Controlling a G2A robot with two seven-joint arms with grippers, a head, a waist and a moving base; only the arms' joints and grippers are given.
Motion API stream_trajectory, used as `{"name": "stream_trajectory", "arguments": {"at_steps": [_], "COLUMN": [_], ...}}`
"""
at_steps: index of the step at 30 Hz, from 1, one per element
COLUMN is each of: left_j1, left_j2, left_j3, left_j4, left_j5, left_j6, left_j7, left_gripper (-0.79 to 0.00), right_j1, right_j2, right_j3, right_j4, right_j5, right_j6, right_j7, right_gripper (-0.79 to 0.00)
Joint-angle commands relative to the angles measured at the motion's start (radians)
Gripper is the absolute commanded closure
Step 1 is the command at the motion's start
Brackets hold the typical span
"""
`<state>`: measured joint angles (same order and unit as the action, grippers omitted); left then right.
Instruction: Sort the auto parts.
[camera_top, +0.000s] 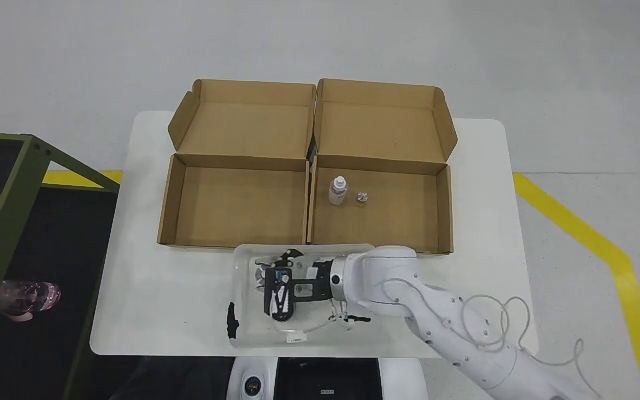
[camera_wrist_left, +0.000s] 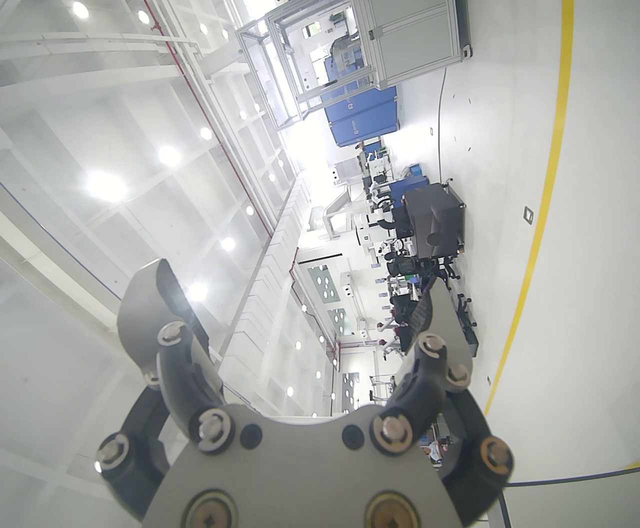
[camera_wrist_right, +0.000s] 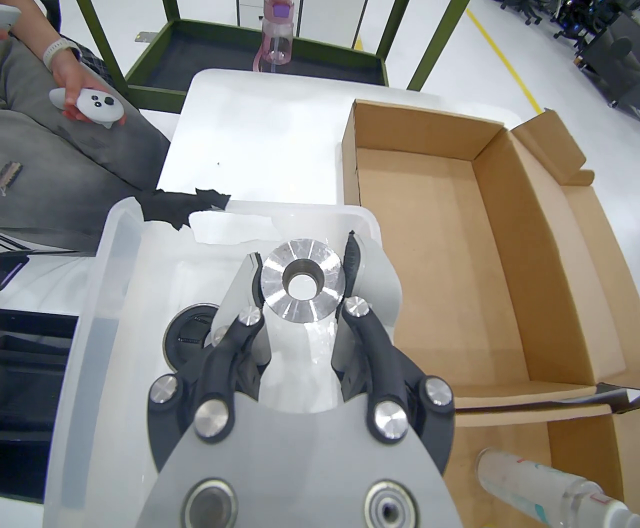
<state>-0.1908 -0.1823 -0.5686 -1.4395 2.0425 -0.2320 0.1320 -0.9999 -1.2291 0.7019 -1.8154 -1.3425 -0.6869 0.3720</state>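
Note:
A silver metal ring (camera_wrist_right: 280, 295) with a centre hole is held above the clear plastic bin (camera_wrist_right: 100, 280). My right gripper (camera_wrist_right: 303, 257) is raised above that bin, shut on the ring, one finger against each side. From above, the same gripper (camera_top: 272, 292) is over the bin (camera_top: 240, 270) at the table's front. In the bin lies a black round part (camera_wrist_right: 187, 330), partly hidden by a finger. My left gripper (camera_wrist_left: 297, 290) points out across the room, open, with nothing between its fingers.
Two open cardboard boxes stand behind the bin. The left box (camera_top: 235, 205) holds nothing; the right box (camera_top: 400, 215) holds a small white bottle (camera_top: 339, 190) and a small metal part (camera_top: 362, 198). A green cart (camera_top: 25, 190) stands off the table's left side.

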Motion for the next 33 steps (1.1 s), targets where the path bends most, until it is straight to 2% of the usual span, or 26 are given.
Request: {"name": "stream_trajectory", "arguments": {"at_steps": [1,22,33], "left_j1": [0.000,0.000,0.000], "left_j2": [0.000,0.000,0.000], "left_j3": [0.000,0.000,0.000], "left_j4": [0.000,0.000,0.000], "left_j5": [0.000,0.000,0.000], "left_j6": [0.000,0.000,0.000], "left_j7": [0.000,0.000,0.000], "left_gripper": [-0.785,-0.785,-0.785], "right_j1": [-0.004,-0.001,0.027], "right_j2": [0.001,0.006,0.004], "right_j3": [0.006,0.104,0.153], "right_j4": [-0.016,-0.103,-0.090], "right_j5": [0.003,0.026,0.033], "right_j6": [-0.001,0.007,0.027], "right_j7": [-0.004,-0.064,-0.088], "right_gripper": [0.000,0.000,0.000]}}
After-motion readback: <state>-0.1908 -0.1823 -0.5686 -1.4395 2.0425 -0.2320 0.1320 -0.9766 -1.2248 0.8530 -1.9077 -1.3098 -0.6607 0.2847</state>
